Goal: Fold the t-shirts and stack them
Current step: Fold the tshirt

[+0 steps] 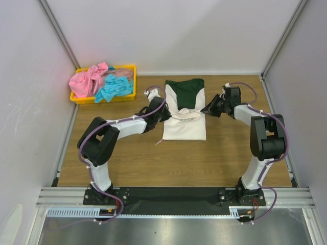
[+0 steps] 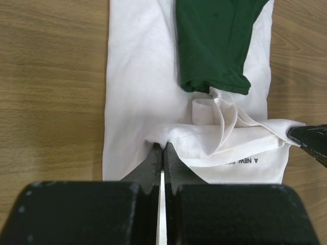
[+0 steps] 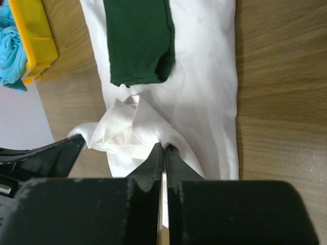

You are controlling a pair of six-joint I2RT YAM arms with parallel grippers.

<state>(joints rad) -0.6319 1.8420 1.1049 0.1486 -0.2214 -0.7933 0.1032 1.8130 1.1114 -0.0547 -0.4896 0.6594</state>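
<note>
Risk comes first from the grip itself. The white t-shirt (image 1: 185,130) lies flat at the middle of the table (image 1: 127,158), with its green sleeves (image 1: 186,92) folded in at 12 o'clock. The left gripper (image 1: 163,113), jaws pressed together, pinches a raised fold of the white cloth at the 9 o'clock edge. The right gripper (image 1: 208,108), also closed on cloth, holds the same fold at 3 o'clock. Between them the cloth is bunched and loose. If one arm travels faster, I think the fold lands crooked. If the thin pinch slips, one corner drops. The pink t-shirt (image 1: 87,81) and turquoise t-shirt (image 1: 112,91) wait in the yellow tray (image 1: 102,100) at 10 o'clock.
</note>
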